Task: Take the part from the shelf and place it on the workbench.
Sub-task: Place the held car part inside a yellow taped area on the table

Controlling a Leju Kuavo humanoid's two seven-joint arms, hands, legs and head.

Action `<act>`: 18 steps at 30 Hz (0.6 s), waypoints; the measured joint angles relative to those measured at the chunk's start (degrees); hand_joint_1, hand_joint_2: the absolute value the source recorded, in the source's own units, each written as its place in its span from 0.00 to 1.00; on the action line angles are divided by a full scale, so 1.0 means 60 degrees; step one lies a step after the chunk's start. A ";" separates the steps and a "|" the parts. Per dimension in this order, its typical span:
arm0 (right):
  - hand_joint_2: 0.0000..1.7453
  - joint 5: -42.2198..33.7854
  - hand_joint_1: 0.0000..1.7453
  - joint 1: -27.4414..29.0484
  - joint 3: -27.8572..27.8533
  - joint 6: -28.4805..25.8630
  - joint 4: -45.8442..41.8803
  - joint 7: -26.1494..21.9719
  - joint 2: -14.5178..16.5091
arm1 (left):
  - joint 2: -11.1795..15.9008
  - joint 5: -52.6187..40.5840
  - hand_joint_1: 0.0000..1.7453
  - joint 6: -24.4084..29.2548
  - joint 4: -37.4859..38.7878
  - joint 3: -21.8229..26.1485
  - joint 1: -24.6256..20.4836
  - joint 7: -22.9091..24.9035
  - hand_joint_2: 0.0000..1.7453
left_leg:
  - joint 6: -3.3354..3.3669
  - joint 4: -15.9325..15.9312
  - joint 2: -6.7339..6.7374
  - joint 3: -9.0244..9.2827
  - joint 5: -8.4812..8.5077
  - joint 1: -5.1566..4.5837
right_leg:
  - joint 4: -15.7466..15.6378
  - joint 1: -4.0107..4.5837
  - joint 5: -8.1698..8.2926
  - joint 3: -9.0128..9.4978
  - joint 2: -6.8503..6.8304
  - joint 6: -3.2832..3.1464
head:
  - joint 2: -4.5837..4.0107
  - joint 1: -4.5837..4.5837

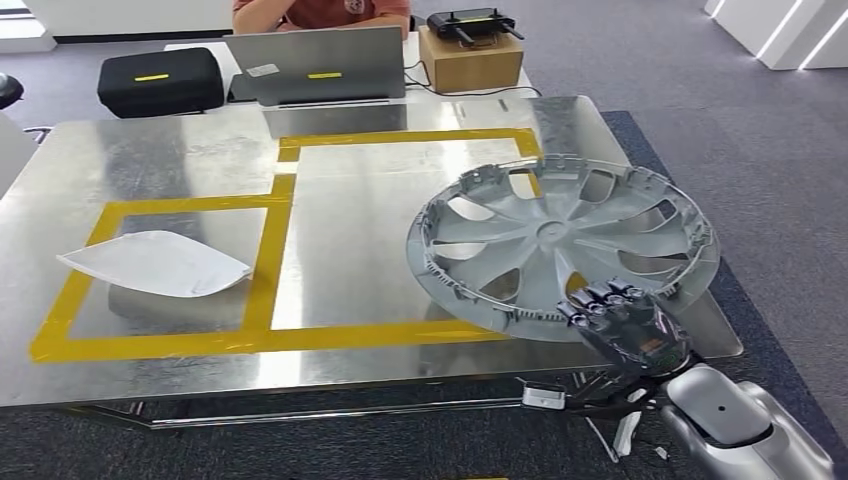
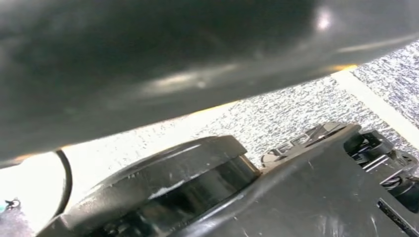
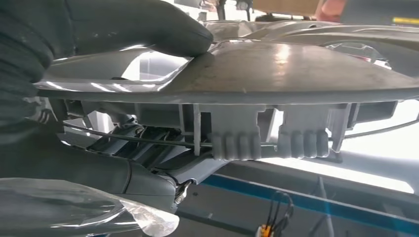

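Right hand (image 1: pixel 622 318) clamped on hubcap's (image 1: pixel 560 240) six-o'clock rim, thumb (image 3: pixel 148 24) underneath; hubcap over table's (image 1: pixel 180 160) four-o'clock corner. Left hand: cannot tell.

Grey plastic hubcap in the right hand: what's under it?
Under the grey plastic hubcap, held at its near rim by the right hand, lie the shiny metal workbench top and yellow tape lines. Whether its far edge touches the bench is hidden.
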 joint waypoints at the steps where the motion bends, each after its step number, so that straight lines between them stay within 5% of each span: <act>1: 1.00 0.0000 1.00 -0.0119 0.0095 0.0000 0.0022 0.0067 -0.0019 | 0.0028 0.0021 0.00 -0.0048 0.0004 0.0000 -0.0009 0.0004 0.00 | 0.0000 0.0000 0.0000 0.0000 0.0000 0.0000 | 0.0000 0.0000 0.0000 0.0000 0.0000 0.0000 | 0.0000 0.0000; 18: 1.00 0.0000 1.00 -0.1697 0.2129 0.0000 0.0656 0.2171 -0.0642 | 0.0258 0.0025 0.00 -0.0281 0.0009 -0.0048 -0.0120 0.0142 0.00 | 0.0002 0.0022 -0.0001 -0.0010 0.0000 0.0000 | 0.0001 0.0001 0.0002 0.0000 -0.0002 0.0002 | 0.0000 0.0001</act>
